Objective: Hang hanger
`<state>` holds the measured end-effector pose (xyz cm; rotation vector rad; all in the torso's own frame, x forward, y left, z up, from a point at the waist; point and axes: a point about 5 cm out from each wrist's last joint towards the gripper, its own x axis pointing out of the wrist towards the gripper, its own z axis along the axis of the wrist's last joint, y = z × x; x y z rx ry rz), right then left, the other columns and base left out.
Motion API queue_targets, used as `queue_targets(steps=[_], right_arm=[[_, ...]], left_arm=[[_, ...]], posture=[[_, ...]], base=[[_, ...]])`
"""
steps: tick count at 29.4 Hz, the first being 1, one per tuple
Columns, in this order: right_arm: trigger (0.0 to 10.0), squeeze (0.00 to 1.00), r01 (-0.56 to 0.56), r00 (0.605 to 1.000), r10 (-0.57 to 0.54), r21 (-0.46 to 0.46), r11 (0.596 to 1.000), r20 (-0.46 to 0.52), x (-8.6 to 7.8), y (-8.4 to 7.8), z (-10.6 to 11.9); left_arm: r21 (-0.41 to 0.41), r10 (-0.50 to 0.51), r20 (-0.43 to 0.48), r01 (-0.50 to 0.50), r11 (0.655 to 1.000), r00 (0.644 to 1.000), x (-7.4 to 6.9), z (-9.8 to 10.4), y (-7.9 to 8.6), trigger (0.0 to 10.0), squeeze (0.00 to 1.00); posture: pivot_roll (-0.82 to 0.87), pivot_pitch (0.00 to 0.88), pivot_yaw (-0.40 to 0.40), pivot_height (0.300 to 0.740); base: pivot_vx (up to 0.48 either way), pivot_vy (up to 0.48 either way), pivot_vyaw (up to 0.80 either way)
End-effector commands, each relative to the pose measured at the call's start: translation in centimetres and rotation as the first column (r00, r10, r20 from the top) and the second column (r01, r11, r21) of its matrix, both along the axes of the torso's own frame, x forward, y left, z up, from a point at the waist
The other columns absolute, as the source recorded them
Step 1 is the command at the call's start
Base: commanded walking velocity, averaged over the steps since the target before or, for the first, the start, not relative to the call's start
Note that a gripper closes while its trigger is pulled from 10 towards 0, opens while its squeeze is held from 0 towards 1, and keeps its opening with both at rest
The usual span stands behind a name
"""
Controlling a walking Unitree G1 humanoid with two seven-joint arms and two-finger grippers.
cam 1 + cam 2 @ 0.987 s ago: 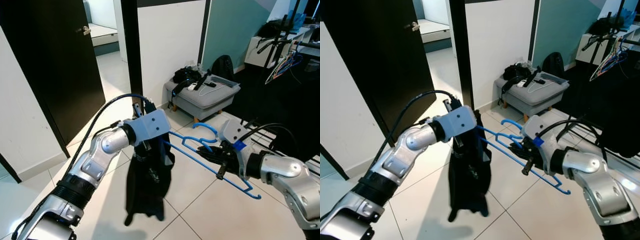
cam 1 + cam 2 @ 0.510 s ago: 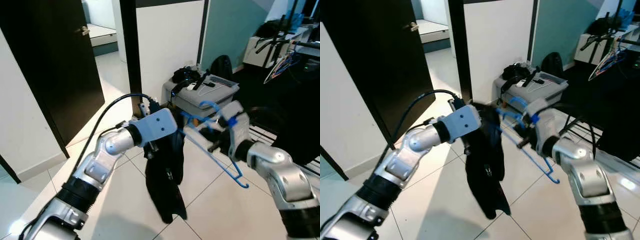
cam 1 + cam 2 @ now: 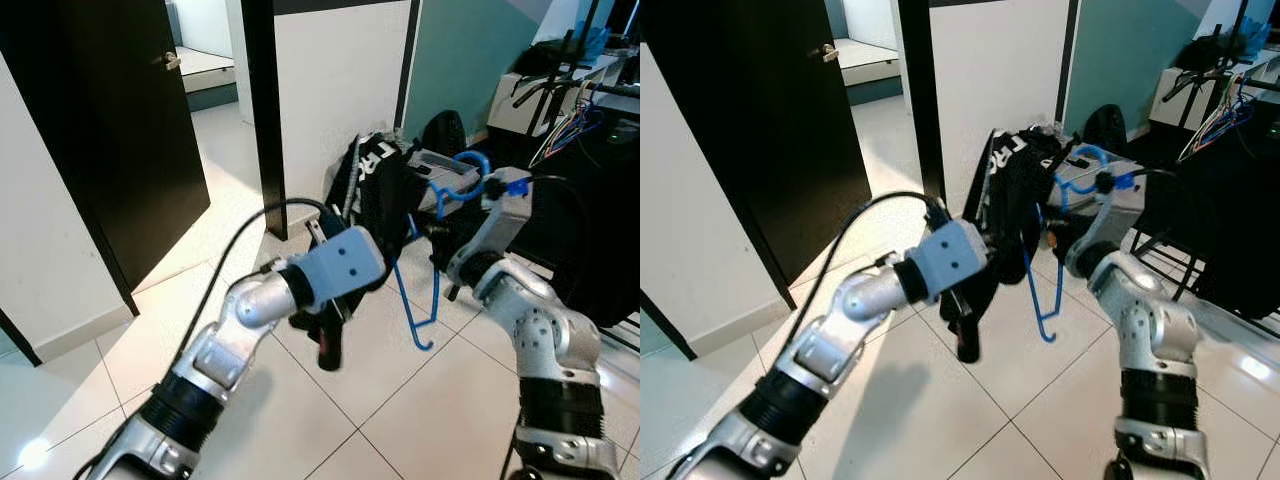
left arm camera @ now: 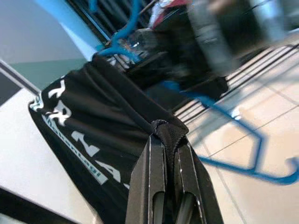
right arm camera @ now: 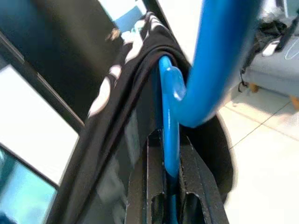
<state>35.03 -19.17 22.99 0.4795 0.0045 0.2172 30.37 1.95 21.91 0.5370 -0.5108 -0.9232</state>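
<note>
A blue plastic hanger [image 3: 414, 297] hangs upright in front of me, its hook [image 3: 466, 164] at the top. My right gripper [image 3: 440, 233] is shut on the hanger's neck just below the hook; in the right wrist view the blue bar [image 5: 170, 140] runs between the fingers. A black garment with white lettering [image 3: 376, 190] is draped over the hanger's left shoulder. My left gripper [image 3: 328, 338] is lower and to the left, shut on a fold of this black fabric [image 4: 164, 133].
A grey footstool [image 3: 446, 166] piled with small items stands behind the hanger against a white wall. A black door [image 3: 110, 120] is at the left. A clothes rack with hangers [image 3: 566, 115] and dark clothing [image 3: 600, 230] stands at the right. The floor is white tile.
The right arm rose. The hanger swung from lying flat and low to hanging upright, and the black garment was lifted from dangling below the left gripper to draping over the hanger.
</note>
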Motion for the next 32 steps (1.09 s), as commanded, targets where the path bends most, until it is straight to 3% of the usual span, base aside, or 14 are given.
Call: queue_targets(steps=[1, 9, 10, 12, 14, 17, 20, 23, 24, 25, 26, 28, 32], right_arm=[[10.0, 0.00, 0.090, 0.996, -0.090, 0.086, 0.992, -0.005, 0.5, -0.5, 0.8], [10.0, 0.00, 0.201, 0.979, -0.192, 0.155, 0.967, -0.073, 1.1, 0.1, 0.3], [10.0, 0.00, 0.186, 0.979, -0.171, 0.134, 0.973, -0.110, 1.1, 1.0, -0.3], [10.0, 0.00, 0.186, 0.979, -0.171, 0.134, 0.973, -0.110, 1.1, 1.0, -0.3], [10.0, 0.00, 0.124, 0.975, -0.103, 0.101, 0.987, -0.197, 0.9, 3.1, -1.9], [10.0, 0.00, 0.124, 0.975, -0.103, 0.101, 0.987, -0.197, 0.9, 3.1, -1.9], [10.0, 0.00, 0.074, 0.973, -0.019, 0.231, 0.970, -0.230, 1.0, 4.2, -1.8], [10.0, 0.00, 0.042, 0.976, 0.012, 0.237, 0.971, -0.219, 1.0, 4.4, -1.4], [10.0, 0.00, 0.000, 0.978, 0.038, 0.180, 0.984, -0.207, 0.8, 4.9, -1.2], [10.0, 0.00, 0.000, 0.978, 0.038, 0.180, 0.984, -0.207, 0.8, 4.9, -1.2], [10.0, 0.00, -0.008, 0.978, 0.029, 0.102, 0.995, -0.207, 0.7, 5.2, -1.3], [10.0, 0.00, 0.064, 0.981, -0.059, 0.024, 0.998, -0.183, 0.7, 4.5, -1.5], [10.0, 0.00, 0.119, 0.986, -0.121, -0.021, 0.993, -0.116, 0.9, 3.5, -1.1]], left_arm=[[-0.005, -0.041, -0.027, 0.041, 0.999, 0.999, -0.7, -0.4, -0.7, 10.0, 0.00], [0.004, -0.040, -0.050, 0.040, 0.999, 0.998, -0.9, -0.8, -0.9, 10.0, 0.00], [0.004, -0.025, -0.055, 0.026, 1.000, 0.998, -0.7, -0.8, -0.5, 10.0, 0.00], [0.004, -0.025, -0.055, 0.026, 1.000, 0.998, -0.7, -0.8, -0.5, 10.0, 0.00], [0.008, 0.015, -0.055, -0.014, 1.000, 0.998, -0.1, -0.7, 0.2, 10.0, 0.00], [0.008, 0.015, -0.055, -0.014, 1.000, 0.998, -0.1, -0.7, 0.2, 10.0, 0.00], [0.044, 0.027, -0.055, -0.025, 0.999, 0.998, -0.1, -1.3, 0.5, 10.0, 0.00], [0.053, 0.026, -0.057, -0.023, 0.998, 0.998, -0.1, -1.6, 0.5, 10.0, 0.00], [0.063, 0.029, -0.057, -0.025, 0.998, 0.998, -0.2, -1.8, 0.4, 10.0, 0.00], [0.063, 0.029, -0.057, -0.025, 0.998, 0.998, -0.2, -1.8, 0.4, 10.0, 0.00], [0.071, 0.041, -0.056, -0.037, 0.997, 0.998, -0.1, -1.9, 0.5, 10.0, 0.00], [0.094, 0.076, -0.062, -0.070, 0.993, 0.995, 0.4, -2.1, 1.3, 10.0, 0.00], [0.130, 0.086, -0.085, -0.075, 0.989, 0.993, 0.6, -2.7, 2.0, 10.0, 0.00]], posture=[[-0.07, 0.000, 0.023, 0.740], [-0.07, 0.000, 0.025, 0.740], [-0.07, 0.000, 0.027, 0.740], [-0.07, 0.000, 0.027, 0.740], [-0.06, 0.000, 0.021, 0.740], [-0.06, 0.000, 0.021, 0.740], [-0.06, 0.000, 0.025, 0.740], [-0.06, 0.000, 0.025, 0.740], [-0.06, 0.000, 0.025, 0.740], [-0.06, 0.000, 0.025, 0.740], [-0.07, 0.000, 0.025, 0.740], [-0.06, 0.000, 0.023, 0.740], [-0.06, 0.000, 0.023, 0.740]], base=[[0.000, 0.000, 0.00], [0.000, 0.000, 0.00], [0.000, 0.000, 0.00], [0.000, 0.000, 0.00], [0.000, 0.000, 0.00], [0.000, 0.000, 0.00], [0.000, 0.000, 0.00], [0.000, 0.000, 0.00], [0.000, 0.000, 0.00], [0.000, 0.000, 0.00], [0.000, 0.000, 0.00], [0.000, 0.000, 0.00], [0.000, 0.000, 0.00]])
